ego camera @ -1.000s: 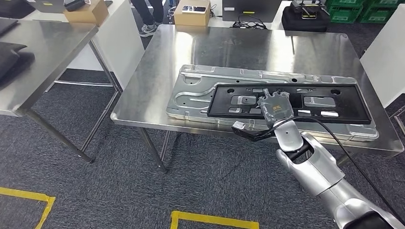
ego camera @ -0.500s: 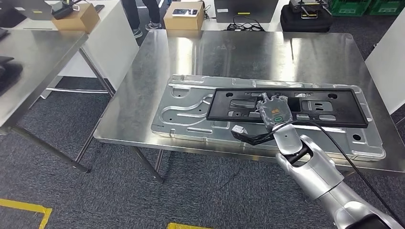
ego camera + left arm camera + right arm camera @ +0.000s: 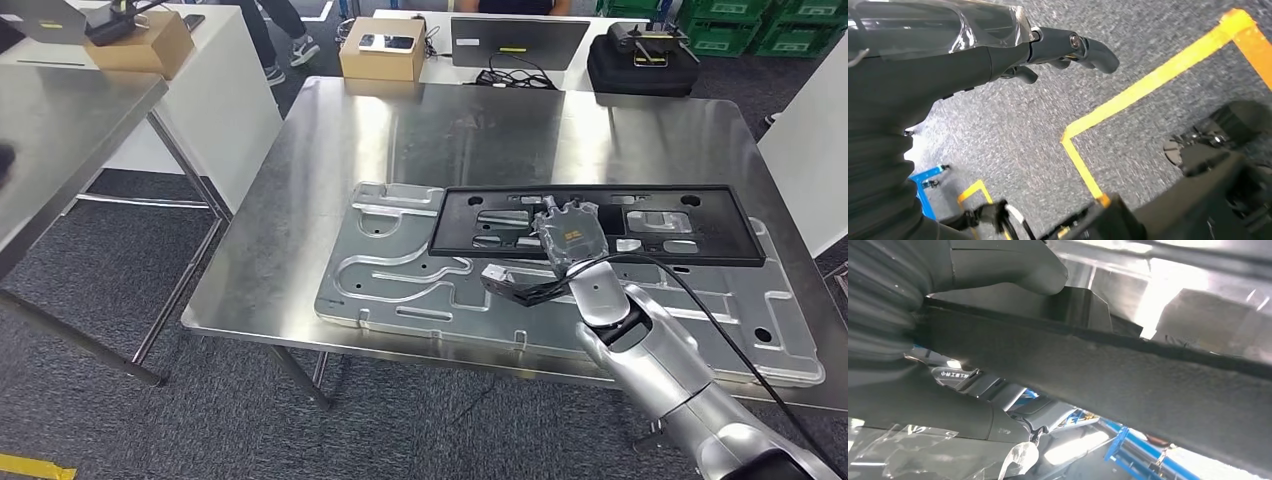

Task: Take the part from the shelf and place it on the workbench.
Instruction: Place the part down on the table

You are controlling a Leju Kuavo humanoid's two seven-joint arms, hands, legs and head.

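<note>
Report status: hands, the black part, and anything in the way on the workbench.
Right hand grips black part by its near edge, over the workbench. Left hand hangs over the floor, holding nothing. Silver panel lies under the part.

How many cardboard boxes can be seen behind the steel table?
2: one box on the white table at far left, one box just past the steel table's far edge. Others may be out of frame.

Steel surface fills mid-frame, carrying a big stamped metal panel across its lower half. A black frame part overlaps that panel's upper right.
</note>
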